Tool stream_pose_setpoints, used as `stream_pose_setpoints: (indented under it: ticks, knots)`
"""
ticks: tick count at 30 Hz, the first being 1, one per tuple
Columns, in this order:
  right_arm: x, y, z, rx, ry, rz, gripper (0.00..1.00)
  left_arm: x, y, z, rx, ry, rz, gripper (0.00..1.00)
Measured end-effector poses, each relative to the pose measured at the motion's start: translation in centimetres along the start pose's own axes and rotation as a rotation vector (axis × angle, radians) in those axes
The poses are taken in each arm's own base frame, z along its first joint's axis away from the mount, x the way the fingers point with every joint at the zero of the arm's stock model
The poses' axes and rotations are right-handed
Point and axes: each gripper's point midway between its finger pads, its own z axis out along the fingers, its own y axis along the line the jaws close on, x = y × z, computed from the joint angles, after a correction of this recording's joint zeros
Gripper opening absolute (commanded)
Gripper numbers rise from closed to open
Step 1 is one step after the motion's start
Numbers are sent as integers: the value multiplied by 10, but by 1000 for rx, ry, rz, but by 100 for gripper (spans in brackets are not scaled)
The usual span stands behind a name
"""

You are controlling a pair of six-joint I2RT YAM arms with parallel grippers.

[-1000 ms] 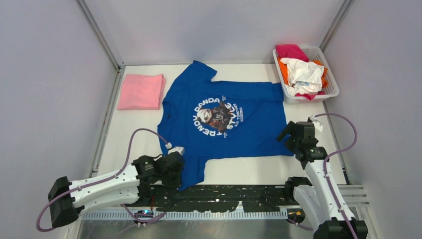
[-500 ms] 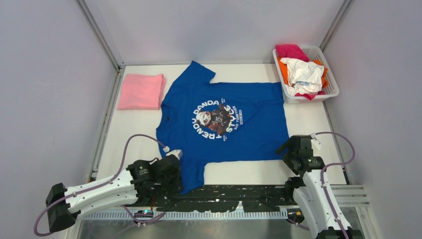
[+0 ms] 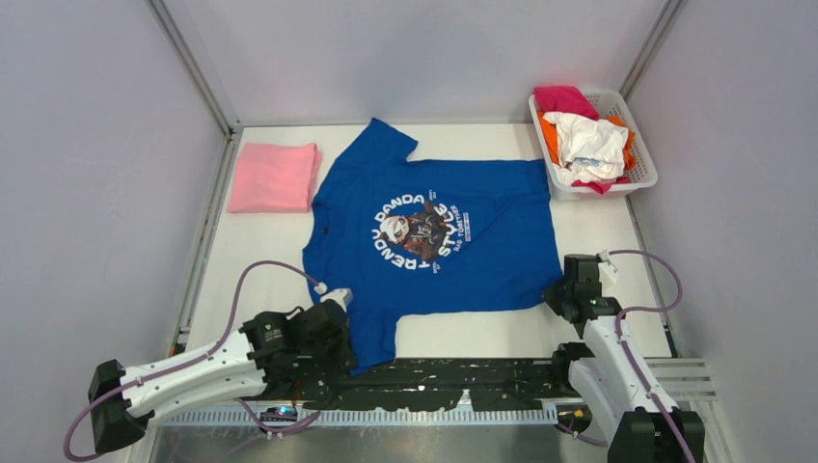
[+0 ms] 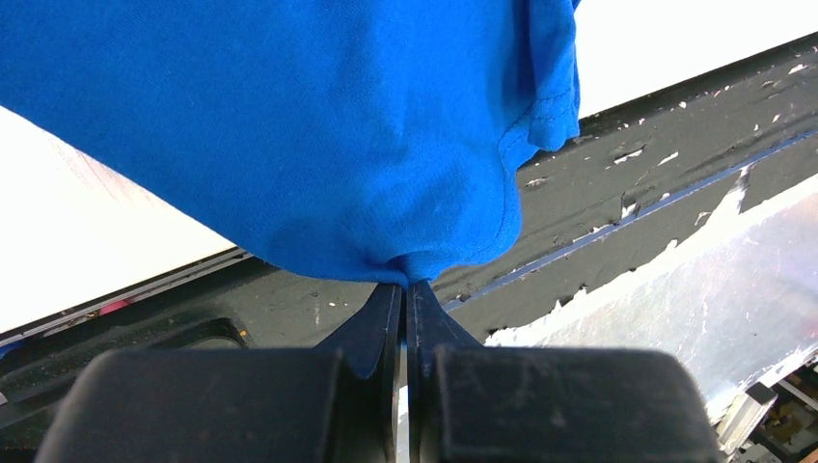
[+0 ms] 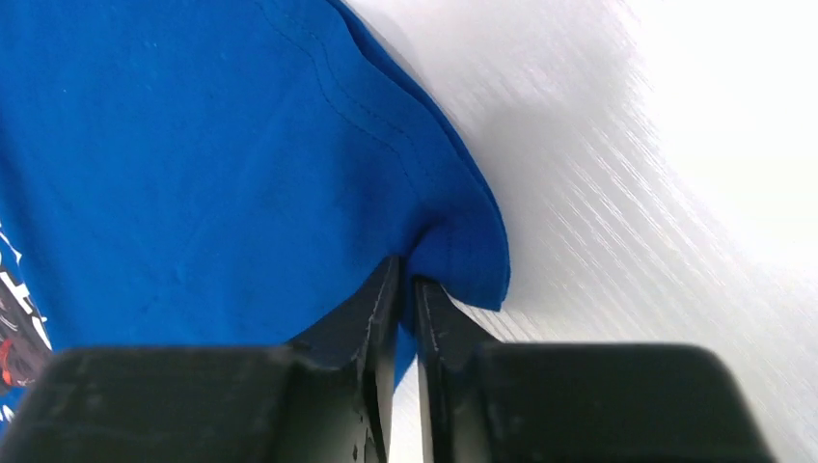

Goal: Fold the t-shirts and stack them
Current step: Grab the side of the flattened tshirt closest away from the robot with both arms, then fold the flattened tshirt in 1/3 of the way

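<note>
While the pink tee (image 3: 274, 177) lies folded at the far left of the desk (image 3: 473, 334) and more tees (image 3: 588, 145) wait in the basket (image 3: 648, 166) far right, the blue tee (image 3: 439, 231) lies spread unfolded, with left fingers (image 4: 378, 328) and right fingers (image 5: 374, 311) clenched on its near edge.

A royal-blue cotton t-shirt with a round panda print (image 3: 482, 260) lies spread flat across the middle of the white rectangular table (image 3: 617, 241), collar toward 9 o'clock, hem toward 3. At 10 o'clock, just beside its far shoulder, sits a folded light-pink cotton t-shirt (image 3: 275, 177). At 2 o'clock stands a white slatted plastic basket (image 3: 644, 178). Inside it a crumpled white t-shirt (image 3: 588, 143) lies on an orange t-shirt (image 3: 548, 135) and a magenta t-shirt (image 3: 562, 98). At 7 o'clock the black two-finger left gripper (image 4: 405, 289) pinches the near sleeve at the table's near edge. At 4 o'clock the black two-finger right gripper (image 5: 405, 265) pinches the near hem corner.
</note>
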Motion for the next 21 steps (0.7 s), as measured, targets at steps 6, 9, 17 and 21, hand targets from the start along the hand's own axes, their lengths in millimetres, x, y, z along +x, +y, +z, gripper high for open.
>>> stream_pose_setpoints:
  ticks: [6,9,17,21]
  knots:
    - [-1,-3,-4,5,-13,-6,5,2,1,-3,7,3,-11,0]
    - [-7,-4,-15,-9,-49,-4,5,5,0,-7,22,9,-29,0]
    - [-23,0,-53,-42,-106,0,5,14,-9,-20,121,25,-83,0]
    - [-14,-9,-56,-21,-73,-7,5,15,-15,-22,169,20,-95,0]
